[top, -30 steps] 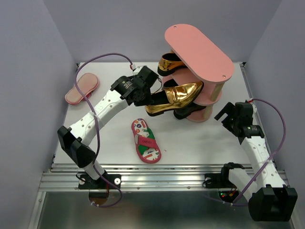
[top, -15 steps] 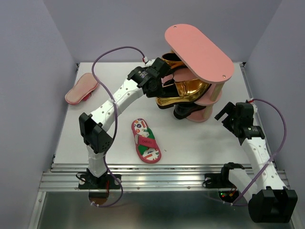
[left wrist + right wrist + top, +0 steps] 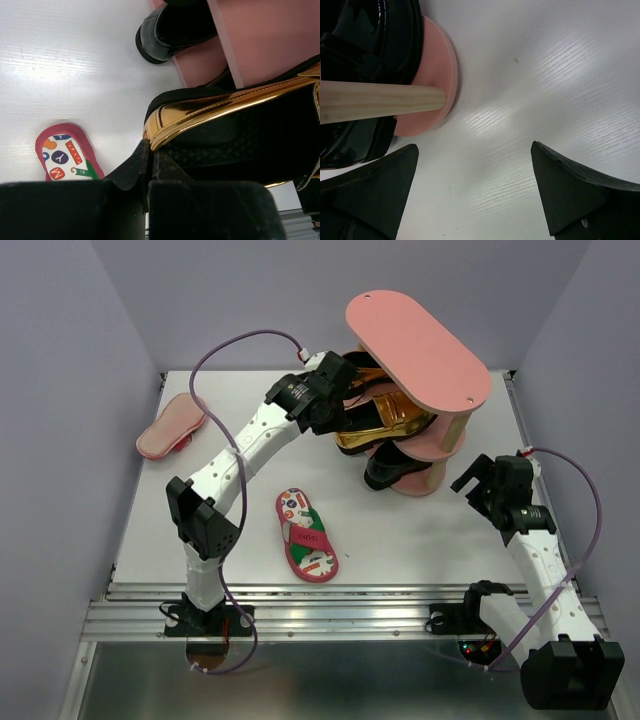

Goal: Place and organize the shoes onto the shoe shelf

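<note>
The left tool [image 3: 148, 156] is clenched on the heel rim of a gold loafer [image 3: 385, 420], which sits at the middle tier of the shoe shelf [image 3: 415, 345]. The right tool [image 3: 475, 160] hangs released beside the shelf's bottom board. 2 flip-flops [image 3: 306, 535] lie apart on the table [image 3: 420, 540].

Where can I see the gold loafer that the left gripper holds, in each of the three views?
Top external: gold loafer in the centre, at the shelf's middle board.
Left wrist: right of centre, filling the lower right.
Right wrist: not in it.
Shared landmark: the pink shelf, in all three.
</note>
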`<state>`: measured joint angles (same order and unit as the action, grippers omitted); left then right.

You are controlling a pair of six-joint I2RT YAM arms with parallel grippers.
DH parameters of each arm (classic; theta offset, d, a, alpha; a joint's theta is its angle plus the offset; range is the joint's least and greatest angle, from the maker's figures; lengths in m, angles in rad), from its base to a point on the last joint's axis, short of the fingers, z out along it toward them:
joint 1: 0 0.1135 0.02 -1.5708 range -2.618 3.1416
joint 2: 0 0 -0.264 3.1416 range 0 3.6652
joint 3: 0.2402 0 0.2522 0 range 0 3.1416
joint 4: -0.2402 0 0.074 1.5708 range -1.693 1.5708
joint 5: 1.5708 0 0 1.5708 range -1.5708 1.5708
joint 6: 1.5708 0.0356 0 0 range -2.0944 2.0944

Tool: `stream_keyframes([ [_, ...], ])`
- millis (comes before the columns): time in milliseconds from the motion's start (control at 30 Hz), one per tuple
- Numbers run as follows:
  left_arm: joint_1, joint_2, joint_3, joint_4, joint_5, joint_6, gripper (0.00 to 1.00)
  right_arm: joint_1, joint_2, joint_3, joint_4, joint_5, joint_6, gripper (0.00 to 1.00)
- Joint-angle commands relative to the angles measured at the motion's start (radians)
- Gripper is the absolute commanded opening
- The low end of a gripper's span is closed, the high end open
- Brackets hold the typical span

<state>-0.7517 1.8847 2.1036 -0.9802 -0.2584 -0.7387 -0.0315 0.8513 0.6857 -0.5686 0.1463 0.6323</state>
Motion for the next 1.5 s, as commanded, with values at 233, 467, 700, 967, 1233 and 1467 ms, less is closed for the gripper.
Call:
stream_keyframes([
  [233,0.023,0.039,0.199,0.143,0.034,-0.056,0.00,-0.002,-0.014,-0.005,0.026,0.003,-0.003,1.00],
  [467,0.037,0.042,0.200,0.187,0.062,-0.067,0.00,-0.002,-0.014,-0.011,0.029,-0.001,0.000,1.00],
  [700,0.038,0.074,0.197,0.207,0.084,-0.073,0.00,-0.002,-0.011,-0.014,0.032,-0.002,0.001,1.00],
  [967,0.038,0.114,0.225,0.251,0.131,-0.085,0.00,-0.002,-0.011,-0.015,0.032,-0.001,0.001,1.00],
  [1233,0.038,0.106,0.217,0.264,0.140,-0.094,0.00,-0.002,-0.012,-0.017,0.032,-0.001,0.000,1.00],
  [1467,0.038,0.090,0.214,0.287,0.157,-0.093,0.04,-0.002,-0.014,-0.017,0.032,-0.002,0.001,1.00],
])
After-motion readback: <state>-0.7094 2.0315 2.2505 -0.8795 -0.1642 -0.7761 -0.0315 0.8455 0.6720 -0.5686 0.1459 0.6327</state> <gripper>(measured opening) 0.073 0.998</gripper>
